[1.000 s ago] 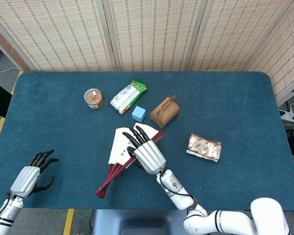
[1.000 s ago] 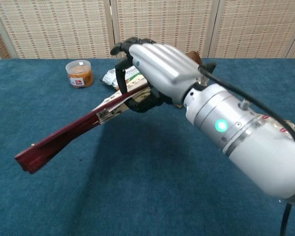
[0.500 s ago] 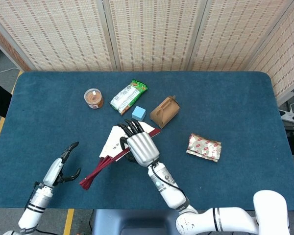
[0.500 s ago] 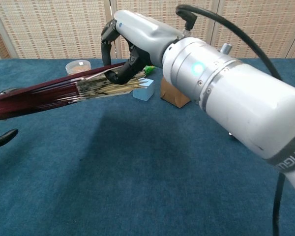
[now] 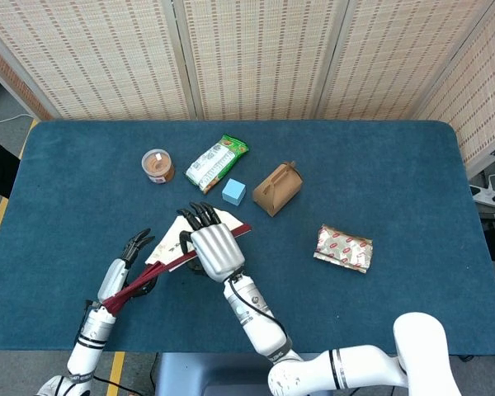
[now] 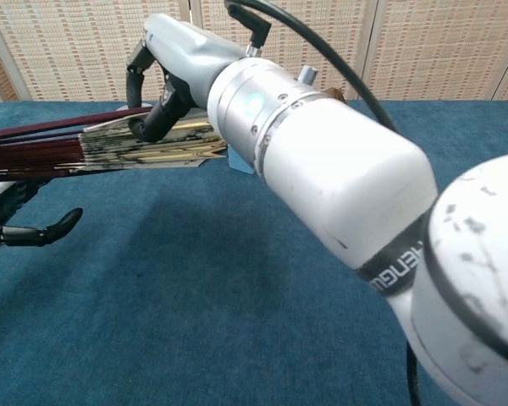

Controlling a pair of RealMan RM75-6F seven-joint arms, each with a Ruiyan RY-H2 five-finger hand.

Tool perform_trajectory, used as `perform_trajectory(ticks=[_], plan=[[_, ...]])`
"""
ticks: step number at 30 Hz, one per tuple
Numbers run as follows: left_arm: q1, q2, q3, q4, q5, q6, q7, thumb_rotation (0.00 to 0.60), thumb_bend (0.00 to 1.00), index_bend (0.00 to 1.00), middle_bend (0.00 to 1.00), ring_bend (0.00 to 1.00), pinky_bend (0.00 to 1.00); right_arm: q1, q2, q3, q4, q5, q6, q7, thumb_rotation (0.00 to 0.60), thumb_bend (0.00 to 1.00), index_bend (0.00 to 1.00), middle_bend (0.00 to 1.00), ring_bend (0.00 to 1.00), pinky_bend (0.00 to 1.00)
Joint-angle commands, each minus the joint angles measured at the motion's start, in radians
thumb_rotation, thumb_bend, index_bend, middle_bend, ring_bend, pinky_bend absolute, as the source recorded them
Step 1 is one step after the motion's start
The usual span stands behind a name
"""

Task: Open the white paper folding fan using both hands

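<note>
1. Near the front-left of the table (image 5: 379, 165), the right hand (image 5: 212, 250) holds the white paper folding fan (image 5: 167, 249) up off the cloth, its fingers (image 5: 200, 216) curled over the paper end.
2. From that grip the fan's long axis runs down and to the left; its dark red ribs (image 5: 128, 289) end right at the left hand (image 5: 125, 268).
3. That left hand has its fingers (image 5: 139, 240) spread; the rib ends seem to cross its palm, but I cannot tell whether it grips them.
4. Only partly fanned, I'd judge: the left hand is nearer the ribs, so closing there comes next.
5. Farther back lie a blue cube (image 5: 233, 191) and a snack packet (image 5: 216, 162).
</note>
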Motion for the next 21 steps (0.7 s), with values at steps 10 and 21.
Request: perform_trajectory(ticks=[10,21], plan=[[-0.015,-0.071,-0.034,0.028,-0.031,0.045,-0.030,0.600,0.41,0.33,0.00,0.00,0.00,0.038,-0.029,-0.009,0.015,0.032,0.035,0.024,0.600,0.62,0.71,0.12,0.00,0.00],[-0.016,-0.093,-0.040,0.054,-0.045,0.069,-0.048,0.600,0.57,0.74,0.07,0.00,0.00,0.054,-0.025,-0.016,0.011,0.032,0.050,0.045,0.600,0.62,0.71,0.12,0.00,0.00]])
